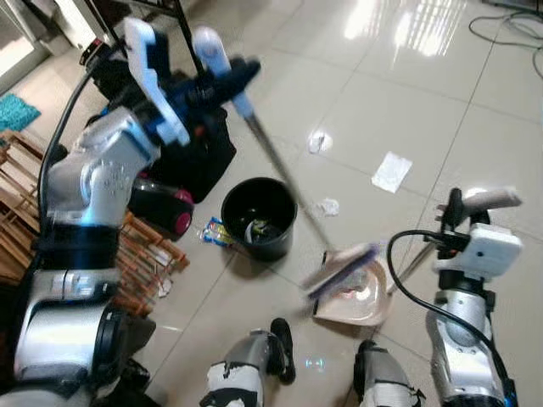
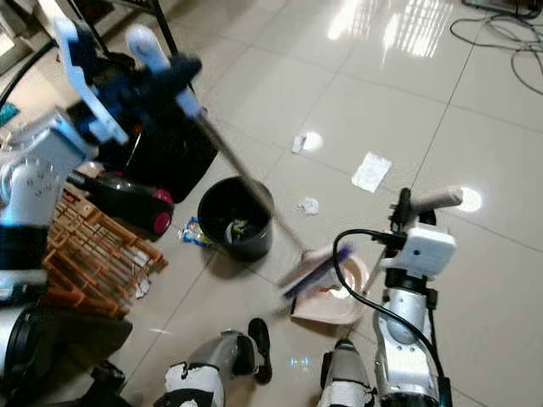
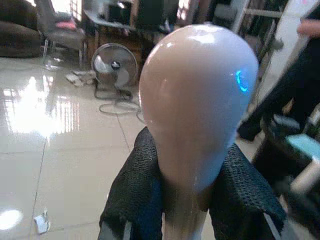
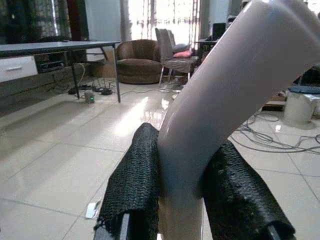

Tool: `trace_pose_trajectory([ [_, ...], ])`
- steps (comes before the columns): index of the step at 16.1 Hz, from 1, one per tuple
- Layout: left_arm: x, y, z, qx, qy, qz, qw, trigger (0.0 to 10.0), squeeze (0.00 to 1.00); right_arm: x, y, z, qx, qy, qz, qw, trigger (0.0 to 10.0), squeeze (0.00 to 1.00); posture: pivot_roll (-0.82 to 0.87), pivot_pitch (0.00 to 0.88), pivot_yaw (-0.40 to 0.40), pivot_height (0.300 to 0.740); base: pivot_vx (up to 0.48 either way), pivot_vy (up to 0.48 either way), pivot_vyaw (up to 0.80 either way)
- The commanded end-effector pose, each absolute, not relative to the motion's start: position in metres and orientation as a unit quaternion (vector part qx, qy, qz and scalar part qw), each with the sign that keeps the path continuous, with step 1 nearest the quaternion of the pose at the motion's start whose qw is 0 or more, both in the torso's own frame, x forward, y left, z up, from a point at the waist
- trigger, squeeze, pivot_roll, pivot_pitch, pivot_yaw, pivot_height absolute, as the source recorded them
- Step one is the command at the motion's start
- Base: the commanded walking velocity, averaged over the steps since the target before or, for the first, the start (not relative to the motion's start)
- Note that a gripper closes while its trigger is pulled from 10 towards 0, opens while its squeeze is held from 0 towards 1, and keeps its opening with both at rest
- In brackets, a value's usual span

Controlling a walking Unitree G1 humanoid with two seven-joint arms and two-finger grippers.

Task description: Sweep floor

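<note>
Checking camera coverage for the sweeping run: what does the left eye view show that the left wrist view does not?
Left eye alone: the black bin, dustpan, broom head and a paper scrap.
Left wrist alone: a standing fan and a close look at the black fingers.
Both: the left gripper clamped on the broom handle's rounded tip, over glossy tile floor.

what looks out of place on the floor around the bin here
Several paper scraps lie loose on the tiles: a flat white sheet, a crumpled bit and another wad beyond the black bin. A colourful wrapper sits against the bin's base, outside it. Some paper is already in the dustpan.
</note>
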State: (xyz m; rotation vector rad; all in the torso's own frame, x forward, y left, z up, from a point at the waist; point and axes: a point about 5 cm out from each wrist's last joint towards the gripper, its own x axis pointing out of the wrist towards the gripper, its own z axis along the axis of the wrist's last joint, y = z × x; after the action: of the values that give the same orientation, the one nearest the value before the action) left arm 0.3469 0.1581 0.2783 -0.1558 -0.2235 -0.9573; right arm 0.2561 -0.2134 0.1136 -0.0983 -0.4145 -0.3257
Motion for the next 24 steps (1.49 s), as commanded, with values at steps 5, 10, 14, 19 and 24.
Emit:
trace_pose_trajectory([
  [5, 0.323, 0.155, 0.240, -0.019, -0.074, -0.460, 0.885, 10.0, 0.00, 0.241, -0.225, 0.137, -0.046, -0.237, -0.184, 0.953, 10.0, 0.00, 0.01, 0.165, 0.160, 0.740, 0.000, 0.000, 0.00],
  [10, 0.304, 0.170, 0.210, 0.048, -0.052, -0.414, 0.908, 10.0, 0.00, 0.225, -0.232, 0.165, -0.046, -0.263, -0.188, 0.945, 10.0, 0.00, -0.01, 0.135, 0.139, 0.740, 0.000, 0.000, 0.00],
  [14, 0.296, 0.187, 0.192, 0.088, -0.022, -0.380, 0.920, 10.0, 0.00, 0.222, -0.226, 0.177, -0.036, -0.263, -0.174, 0.948, 10.0, 0.00, -0.02, 0.131, 0.146, 0.740, 0.000, 0.000, 0.00],
  [19, 0.280, 0.210, 0.147, 0.096, 0.074, -0.309, 0.943, 10.0, 0.00, 0.224, -0.227, 0.189, 0.000, -0.246, -0.175, 0.953, 10.0, 0.00, -0.01, 0.134, 0.150, 0.740, 0.000, 0.000, 0.00],
  [24, 0.263, 0.237, 0.099, 0.103, 0.140, -0.145, 0.974, 10.0, 0.00, 0.218, -0.237, 0.207, 0.009, -0.234, -0.178, 0.956, 10.0, 0.00, -0.04, 0.142, 0.141, 0.740, 0.000, 0.000, 0.00],
])
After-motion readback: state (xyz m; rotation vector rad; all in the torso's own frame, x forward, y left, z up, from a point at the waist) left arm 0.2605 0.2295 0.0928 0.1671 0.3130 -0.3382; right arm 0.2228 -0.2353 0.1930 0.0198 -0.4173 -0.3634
